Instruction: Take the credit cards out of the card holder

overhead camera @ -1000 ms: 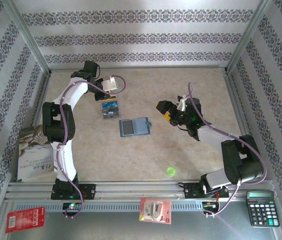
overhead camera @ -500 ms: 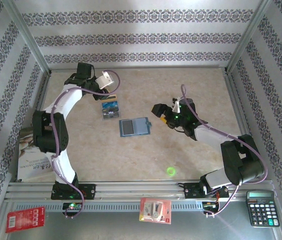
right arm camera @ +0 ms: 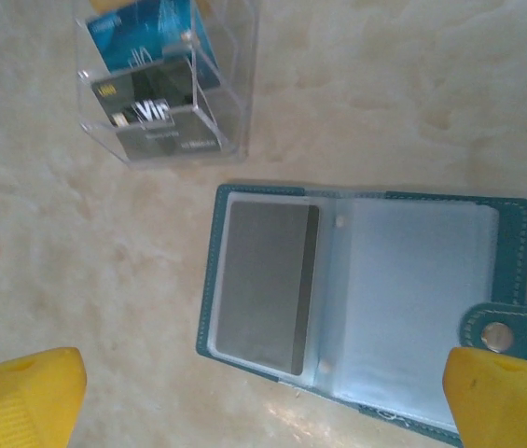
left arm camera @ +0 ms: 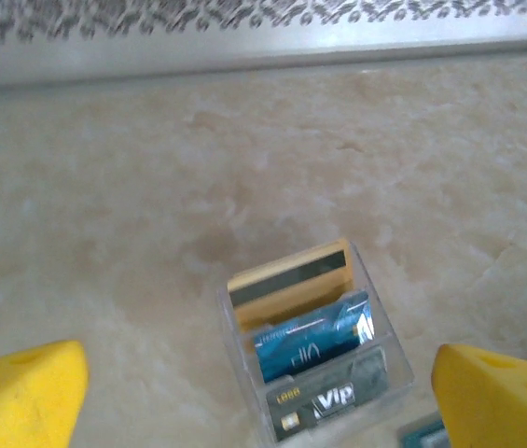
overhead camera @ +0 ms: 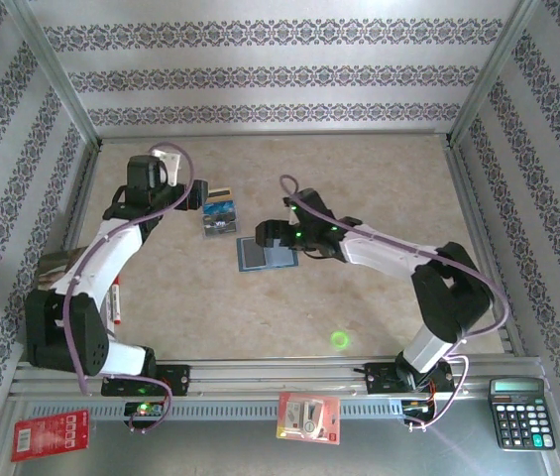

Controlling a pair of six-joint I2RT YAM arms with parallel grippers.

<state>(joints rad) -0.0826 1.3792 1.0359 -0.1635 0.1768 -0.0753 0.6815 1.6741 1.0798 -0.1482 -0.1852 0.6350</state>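
The slate-blue card holder [right arm camera: 366,299] lies open on the table [overhead camera: 379,297], its snap tab [right arm camera: 506,331] to the right. A silvery-grey credit card [right arm camera: 263,280] sits in its left sleeve; the right sleeve looks empty. My right gripper [right arm camera: 263,401] hovers open just above the card holder [overhead camera: 265,256], which also shows under my right gripper [overhead camera: 270,236] in the top view. A clear plastic box [left arm camera: 314,355] holds a gold card [left arm camera: 291,280], a blue card [left arm camera: 314,338] and a dark VIP card [left arm camera: 328,399]. My left gripper [left arm camera: 258,406] is open, empty, near that box.
The clear box [overhead camera: 220,216] stands just beyond the holder's left end. A booklet [overhead camera: 66,297] lies at the table's left edge. Red-and-white packets [overhead camera: 50,434] [overhead camera: 309,416] and a black calculator [overhead camera: 520,412] rest on the front rail. A green light spot [overhead camera: 339,339] shows on the table.
My right gripper has swung left from the open table to above the card holder. My left arm has pulled back left, away from the clear box.
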